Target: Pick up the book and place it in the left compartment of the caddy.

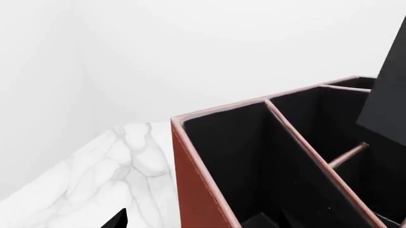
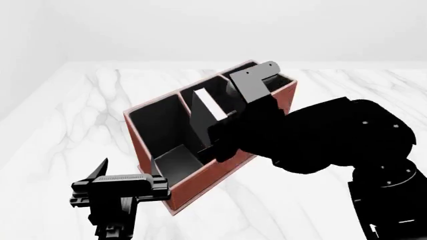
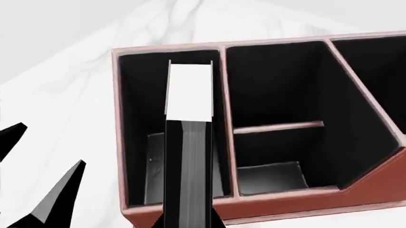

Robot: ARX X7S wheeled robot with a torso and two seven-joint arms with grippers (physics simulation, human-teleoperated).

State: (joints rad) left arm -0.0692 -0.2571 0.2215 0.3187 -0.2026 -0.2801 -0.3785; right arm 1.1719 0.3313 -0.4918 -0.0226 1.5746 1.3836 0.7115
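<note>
The marble table (image 2: 60,125) carries the caddy (image 2: 220,172). The right gripper (image 2: 223,131), jaws clamped on the book (image 3: 188,142), holds it upright over the left compartment (image 3: 136,123). At seven o'clock the left gripper (image 2: 117,187) hovers beside the caddy, its jaws spread and empty.

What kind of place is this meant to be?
Probably a bare computer-rendered test room, not a real one: a white marble tabletop, blank pale walls, and only a leather-look caddy with a book going in.
</note>
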